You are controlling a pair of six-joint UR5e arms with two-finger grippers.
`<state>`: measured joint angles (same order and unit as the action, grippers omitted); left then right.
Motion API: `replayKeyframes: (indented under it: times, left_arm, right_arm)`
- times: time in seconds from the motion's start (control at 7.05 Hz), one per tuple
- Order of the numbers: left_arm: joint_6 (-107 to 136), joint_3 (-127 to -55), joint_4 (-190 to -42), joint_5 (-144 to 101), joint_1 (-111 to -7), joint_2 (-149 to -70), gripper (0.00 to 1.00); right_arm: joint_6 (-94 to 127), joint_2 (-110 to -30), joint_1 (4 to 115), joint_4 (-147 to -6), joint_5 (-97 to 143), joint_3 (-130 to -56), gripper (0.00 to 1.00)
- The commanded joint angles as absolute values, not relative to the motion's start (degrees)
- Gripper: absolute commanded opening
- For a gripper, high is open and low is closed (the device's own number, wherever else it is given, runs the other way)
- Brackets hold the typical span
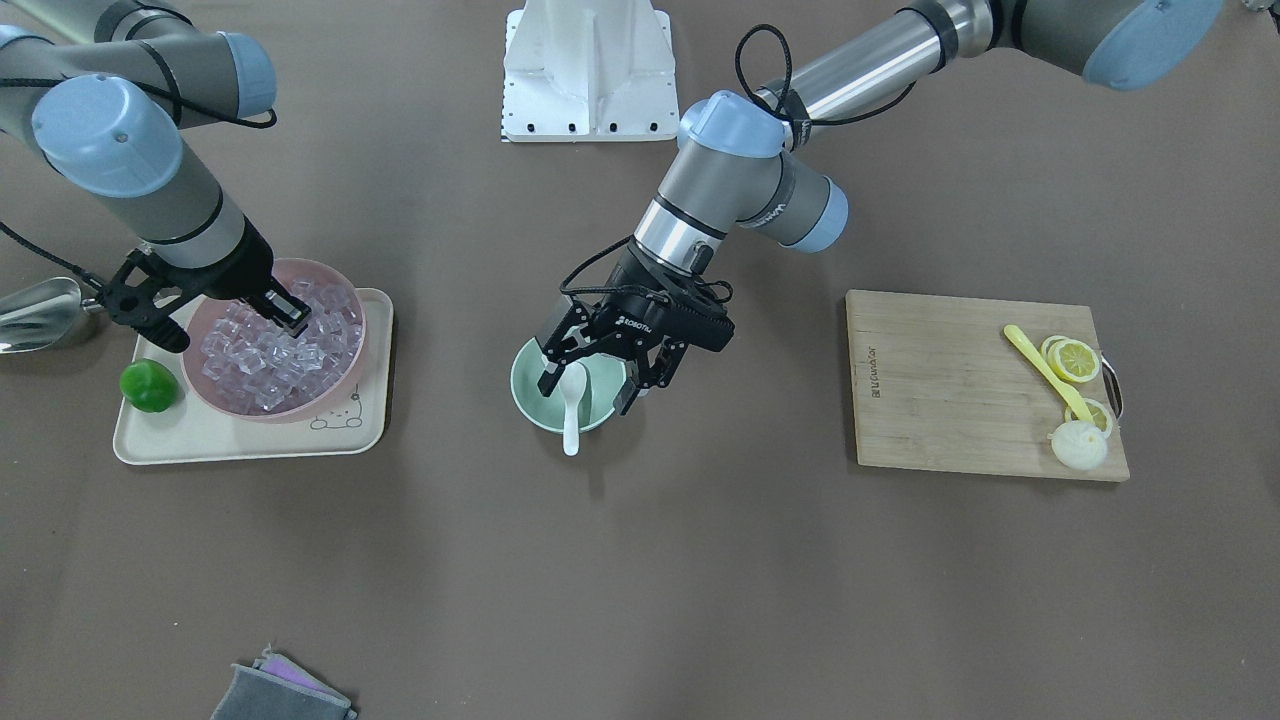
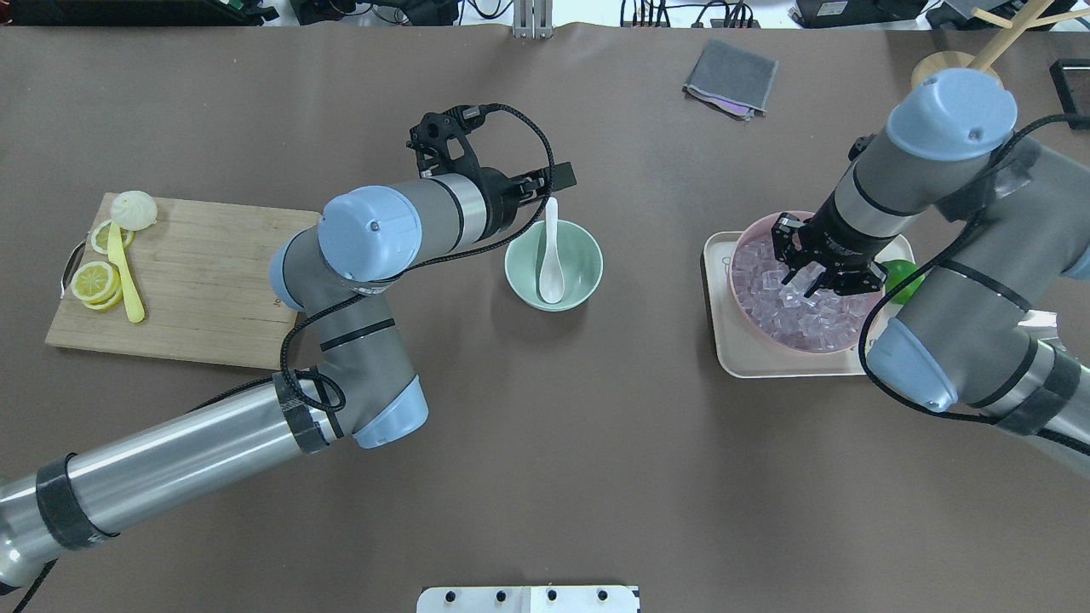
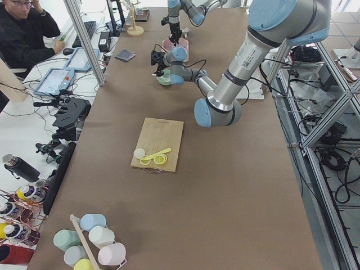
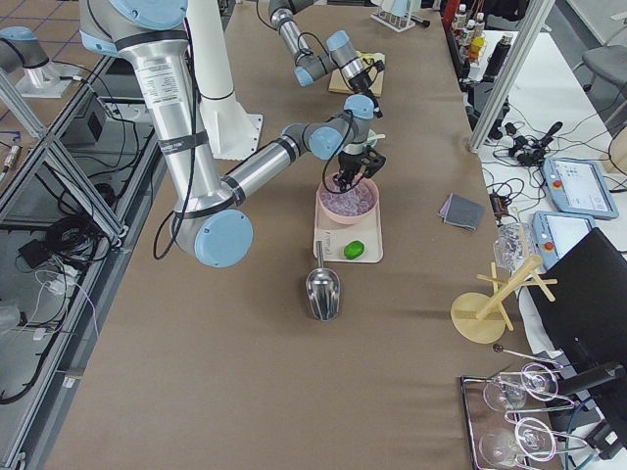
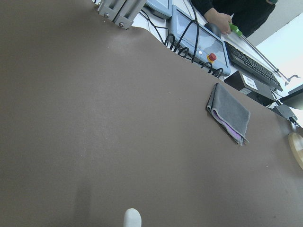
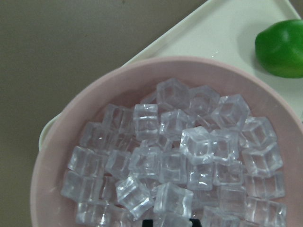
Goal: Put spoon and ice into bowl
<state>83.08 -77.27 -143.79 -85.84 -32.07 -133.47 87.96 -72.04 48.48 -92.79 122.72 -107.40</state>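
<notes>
The white spoon [image 1: 572, 410] lies in the mint-green bowl [image 1: 528, 398], scoop inside and handle over the rim; it also shows in the overhead view [image 2: 550, 255] in the bowl [image 2: 588, 266]. My left gripper [image 1: 590, 385] hangs open over the bowl, one finger on each side of the spoon, not holding it. The spoon's handle tip [image 5: 132, 218] shows in the left wrist view. My right gripper [image 6: 173, 223] is down in the pink bowl [image 6: 61, 137] of ice, its fingertips close on either side of one ice cube [image 6: 173, 203].
The pink bowl [image 2: 749, 228] stands on a cream tray [image 2: 719, 340] with a green lime [image 2: 901, 277]. A metal scoop [image 1: 35, 312] lies beside the tray. A wooden board [image 2: 204, 272] holds lemon slices and a yellow utensil [image 1: 1045, 370]. A grey cloth [image 2: 731, 77] lies far off.
</notes>
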Motion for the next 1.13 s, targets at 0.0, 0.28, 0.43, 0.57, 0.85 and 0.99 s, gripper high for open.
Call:
replayKeyframes:
  times: [0.0, 0.28, 0.43, 0.57, 0.85, 0.99]
  left_arm:
    - [81.48, -84.15, -143.53, -93.8, -36.27, -126.44, 0.98]
    - [70.47, -90.06, -143.09, -106.29, -45.48, -115.89, 0.98]
    - [61.18, -93.39, -141.26, -112.0, -52.66, -109.58, 0.98]
    - [47.42, -96.21, -138.28, -120.5, -60.22, -103.6, 0.98]
    - [35.0, -95.98, -136.33, -130.13, -71.85, -99.15, 0.98]
    - [34.98, -96.06, -135.36, -132.78, -74.33, -98.79, 0.98]
  right_arm:
    - [87.89, -70.5, 51.67, -95.01, 122.96, -114.41, 0.0]
    - [87.98, -63.58, 51.33, -94.4, 122.61, -113.74, 0.0]
    - [87.72, -61.72, 49.07, -93.44, 120.43, -112.77, 0.0]
    - [88.32, -60.39, 44.78, -86.9, 114.93, -109.63, 0.0]
    - [88.42, -56.71, 38.88, -72.74, 109.45, -98.4, 0.0]
    - [88.42, -54.17, 36.93, -71.73, 107.51, -95.13, 0.0]
